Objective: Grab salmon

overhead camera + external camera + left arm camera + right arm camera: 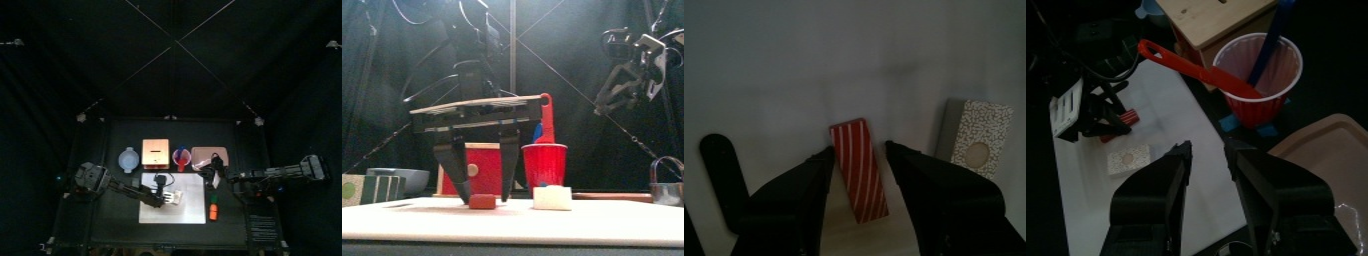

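1. Near the table's point(609, 226) front edge, left of centre, the salmon point(858, 168) lies between my left gripper's point(861, 172) spread jaws, ungrasped.
2. My right gripper point(1209, 160) hangs parted over the right side, holding nothing.

In the top view the things on the desk point(127, 235) are too small to name with confidence, and the salmon piece point(170, 205) is hidden under the left pincer point(166, 199). In the left wrist view the salmon piece point(858, 168) has its lower end in view between the dark jaws, whose bases are cut off at 6 o'clock. In the front view a metal object point(668, 182) at 3 o'clock is cropped by the edge. In the right wrist view the red cup point(1263, 76) has a blue thing point(1227, 122) standing in it, mostly in view.
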Controlling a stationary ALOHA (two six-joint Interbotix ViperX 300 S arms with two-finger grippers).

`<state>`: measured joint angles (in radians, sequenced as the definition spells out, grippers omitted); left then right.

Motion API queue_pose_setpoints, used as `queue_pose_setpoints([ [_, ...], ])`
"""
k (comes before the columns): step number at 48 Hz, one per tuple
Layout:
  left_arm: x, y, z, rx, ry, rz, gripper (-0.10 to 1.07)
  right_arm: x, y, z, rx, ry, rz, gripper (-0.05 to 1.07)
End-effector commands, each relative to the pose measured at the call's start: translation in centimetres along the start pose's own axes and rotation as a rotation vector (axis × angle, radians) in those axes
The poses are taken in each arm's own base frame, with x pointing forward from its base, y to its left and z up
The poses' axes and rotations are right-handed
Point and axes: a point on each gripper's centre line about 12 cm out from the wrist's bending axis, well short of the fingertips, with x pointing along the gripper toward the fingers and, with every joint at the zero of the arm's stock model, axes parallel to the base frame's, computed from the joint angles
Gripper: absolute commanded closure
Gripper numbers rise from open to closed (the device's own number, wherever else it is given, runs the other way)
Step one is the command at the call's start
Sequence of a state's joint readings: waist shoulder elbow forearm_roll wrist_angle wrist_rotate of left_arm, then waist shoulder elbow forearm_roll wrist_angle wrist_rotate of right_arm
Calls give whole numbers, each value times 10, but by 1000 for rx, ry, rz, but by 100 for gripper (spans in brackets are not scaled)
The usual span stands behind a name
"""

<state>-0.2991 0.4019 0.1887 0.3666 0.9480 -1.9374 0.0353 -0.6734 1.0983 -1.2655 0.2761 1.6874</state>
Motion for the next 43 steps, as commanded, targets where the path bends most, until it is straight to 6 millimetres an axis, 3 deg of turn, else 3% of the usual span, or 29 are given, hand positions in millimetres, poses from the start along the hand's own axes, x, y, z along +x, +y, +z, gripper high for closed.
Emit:
queue_pose_setpoints([
  [1,-11,0,-4,3,4,-7,16,-1,2,5,3,-13,9,30],
  [26,-24,-1,-1,8,2,-27,33,-2,2,5,4,-14,8,30],
  [32,-39,-9,5,14,-6,-76,33,-2,2,5,4,-14,10,30],
  [43,-50,-26,6,72,-23,-113,33,-1,1,4,2,-12,6,30],
])
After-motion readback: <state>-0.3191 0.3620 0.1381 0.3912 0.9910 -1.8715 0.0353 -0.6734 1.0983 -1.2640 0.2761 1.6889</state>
